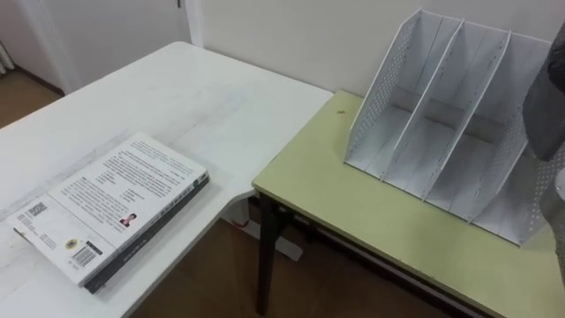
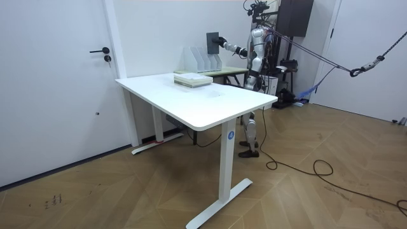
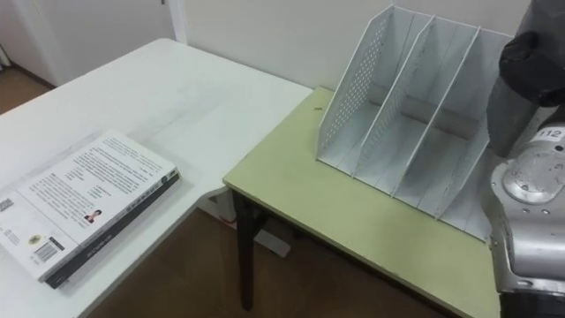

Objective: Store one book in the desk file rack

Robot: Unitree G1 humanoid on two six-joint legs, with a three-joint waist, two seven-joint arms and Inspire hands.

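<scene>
- White table meets a small green table by a white wall, with wood floor below.
- Room view shows a door and the robot standing behind the green table — the eye views show the rack close up.
- Right hand holds a dark book up by the rack's top.
- White book lies flat on the white table — well apart from the hand.

Across the room, the robot stands in the upper right of the frame, behind a small green-topped desk against the back wall. Its right hand reaches toward frame left and grips a dark book upright, just above the white file rack on that desk. Nearer, a white desk carries a pale stack of books. A white door fills the left.
</scene>
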